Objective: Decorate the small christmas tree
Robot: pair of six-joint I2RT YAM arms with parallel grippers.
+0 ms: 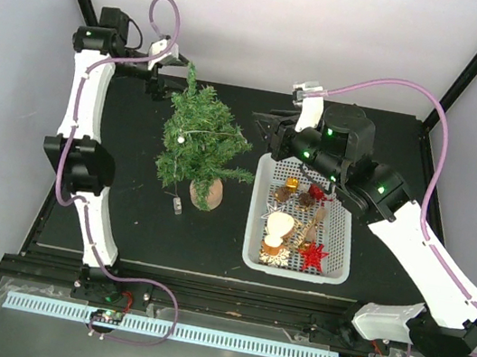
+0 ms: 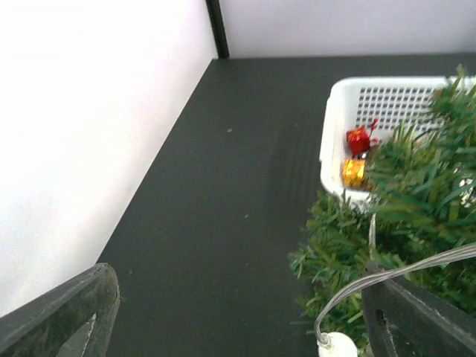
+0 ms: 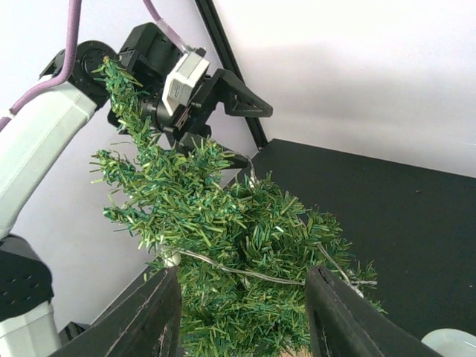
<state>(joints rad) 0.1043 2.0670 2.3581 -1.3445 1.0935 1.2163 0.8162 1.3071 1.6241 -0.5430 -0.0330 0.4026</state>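
Two arms in close on the tree [image 1: 200, 135], upright on the counter [image 1: 127, 132] on its wooden base, just left of the basket [image 1: 254, 236]. Looks to be the light-string step, near its end: thin wire [image 3: 245, 271] with small white bulbs draped across the branches, loose end dangling beside the base. Left fingers [image 2: 74, 312] spread wide at the treetop, gripping nothing, with the wire just beside one of them. Right fingers [image 3: 149, 320] partly apart and empty, facing the tree from the right, near the basket's far corner. Ornaments [image 1: 283, 227] in the basket: gold and red parcels, a red star [image 1: 313, 255], pale wooden pieces. None visible on the branches.

Next, most likely: draw the left fingers clear of the wire without snagging it, then dip the right fingers into the basket, close on one ornament by its loop or edge, and hang it on an outer branch. Calls for a light touch, given a small, tippable tree and a string easily dragged off.
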